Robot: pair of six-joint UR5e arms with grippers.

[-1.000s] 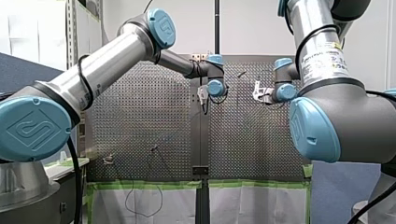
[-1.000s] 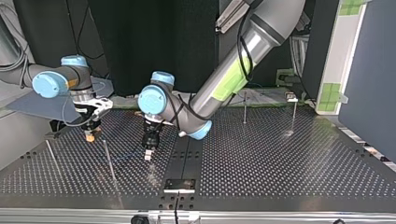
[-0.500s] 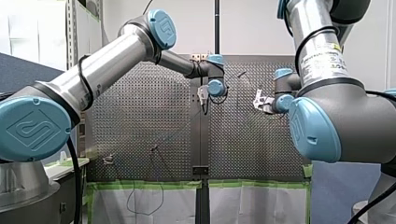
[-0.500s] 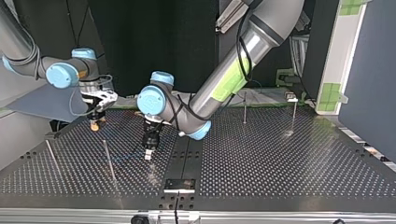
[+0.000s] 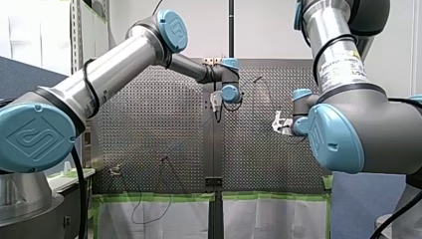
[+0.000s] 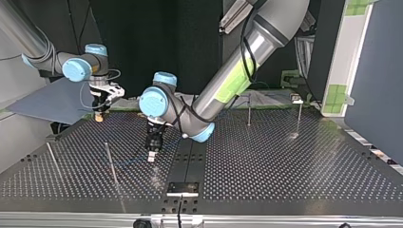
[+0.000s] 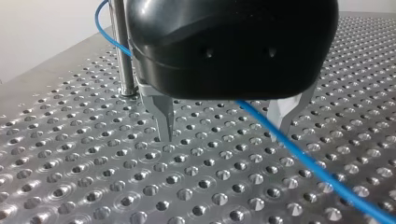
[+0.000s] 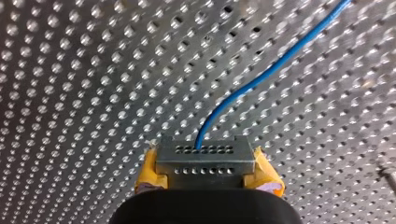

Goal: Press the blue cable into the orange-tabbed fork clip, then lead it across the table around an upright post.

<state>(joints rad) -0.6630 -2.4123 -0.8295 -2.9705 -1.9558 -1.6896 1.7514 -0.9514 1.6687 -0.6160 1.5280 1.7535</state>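
Reading the top view from its left: my right gripper [image 6: 99, 114] hangs above the table [image 6: 285, 166] near its far edge. Its wrist view shows the yellow-padded fingers held apart, gripping a grey perforated block on the blue cable [image 8: 261, 77], which leaves the block and runs away across the holes. Judgement: this is a tail hold, meant to draw the thin, smooth-jacketed, limp cable taut for routing. Next rightward, my left gripper [image 7: 224, 136] stands point-down with its tips just above the plate. Its tapered metal fingers [image 7: 163, 116] are spread, and the cable runs loose between them, nearer one finger and not pinched. That reads as a guiding stance, not a grip. Just behind it a plain round steel post [image 7: 120, 51] rises upright, and the cable curves past it; whether it wraps round cannot be told. The table is matt metal, evenly countersunk. The orange-tabbed fork clip is not identified in any view.
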